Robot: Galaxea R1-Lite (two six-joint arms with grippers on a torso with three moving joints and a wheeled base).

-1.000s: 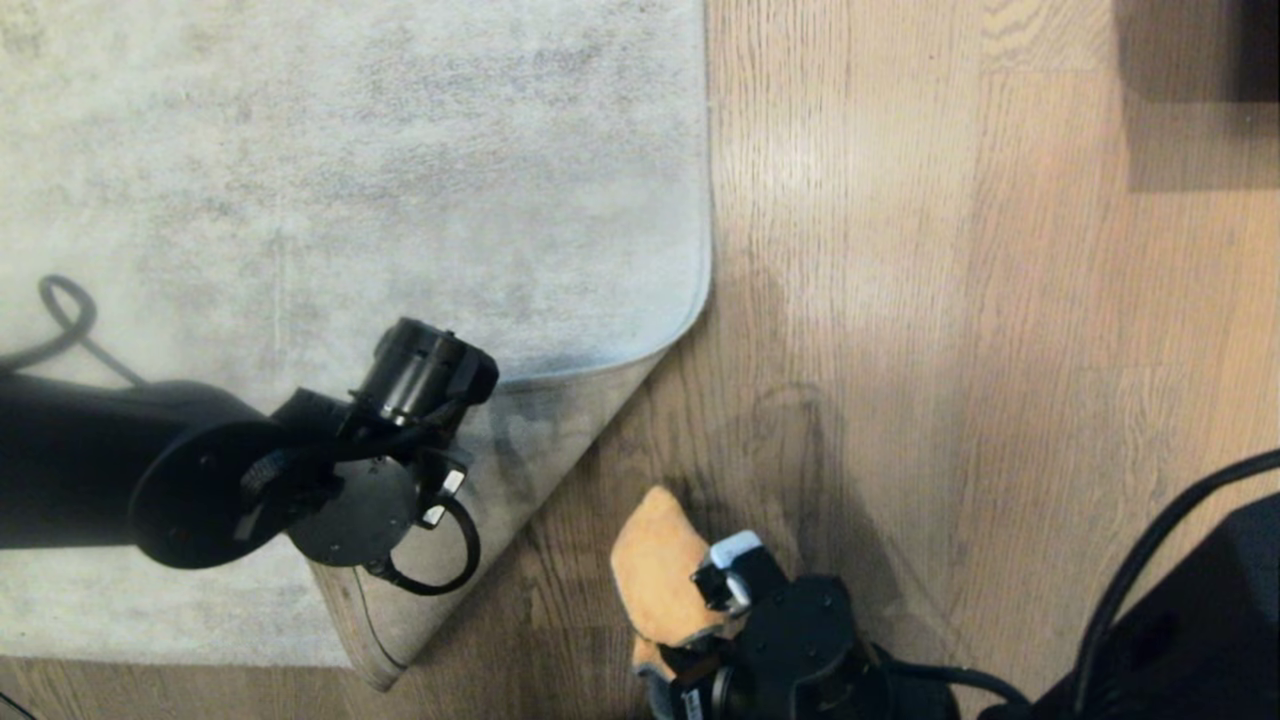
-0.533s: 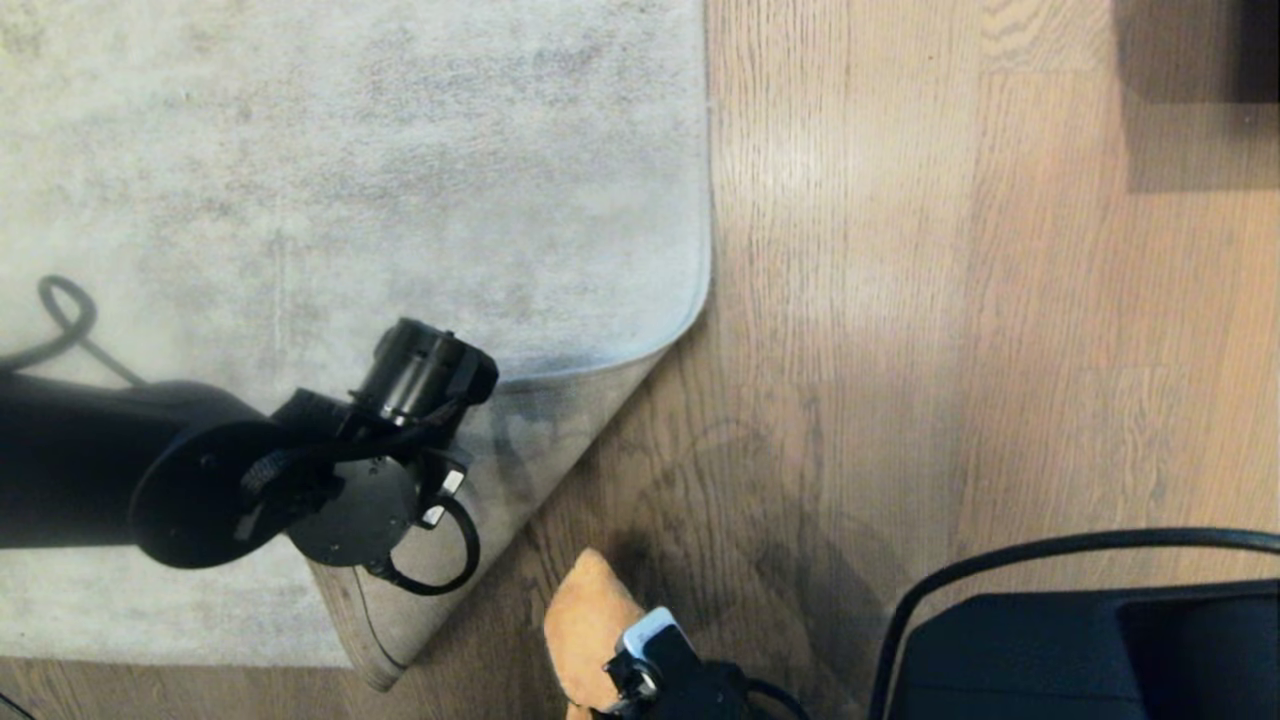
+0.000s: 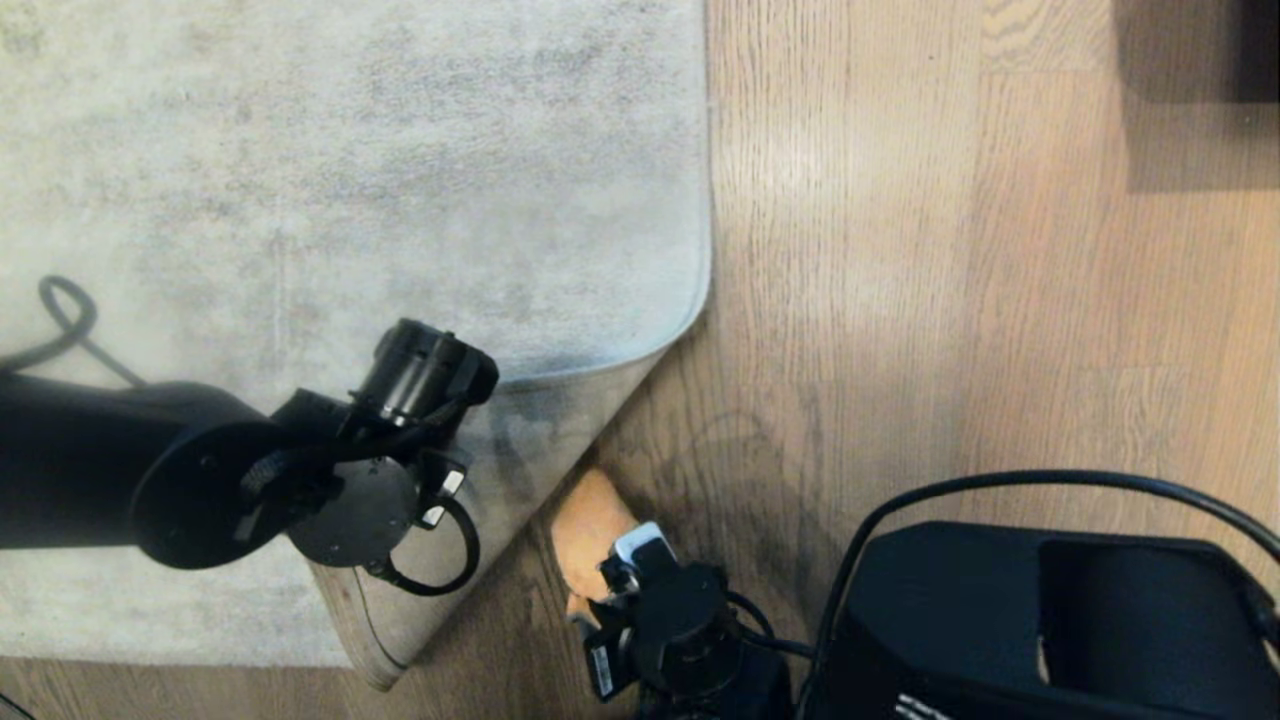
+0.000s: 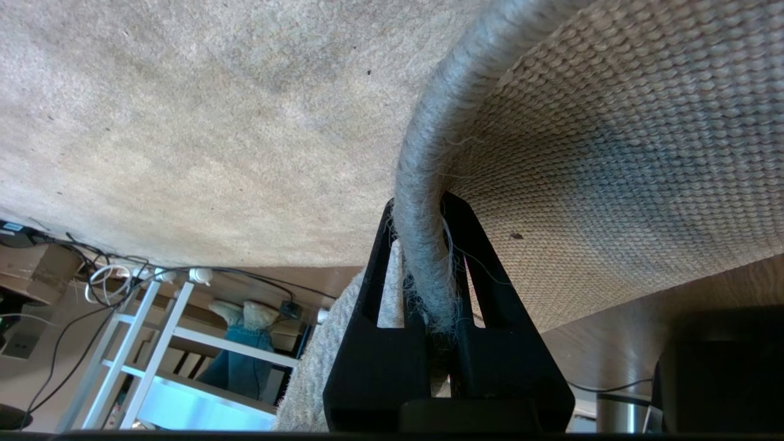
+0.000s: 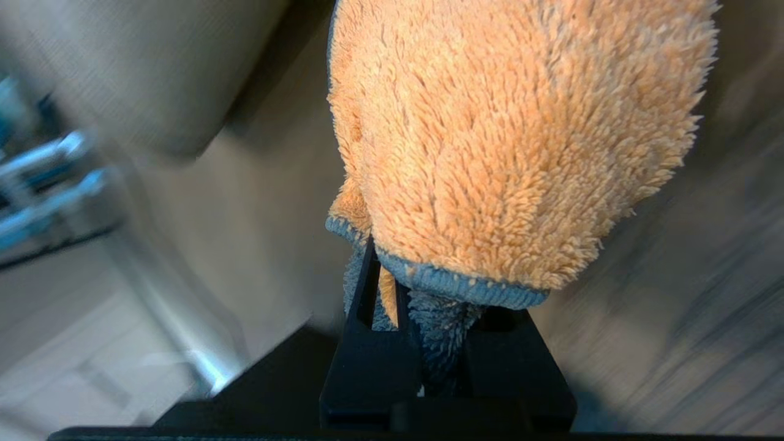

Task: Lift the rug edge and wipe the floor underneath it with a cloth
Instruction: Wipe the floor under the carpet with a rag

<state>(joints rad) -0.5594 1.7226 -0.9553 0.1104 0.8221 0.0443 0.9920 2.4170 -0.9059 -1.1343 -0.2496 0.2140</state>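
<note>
Head view: the left claw pinches the pale grey mottled rug edge up off the brown wood-grain floor. The right claw, nearer, clamps the fluffy orange cloth just beside it.

Left wrist view: the jaws grip the bound border.

Right wrist view: the cloth points toward the raised backing.

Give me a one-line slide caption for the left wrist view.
Left pincer shut on the rug edge, holding it raised so the woven backing shows above the floor.
</note>
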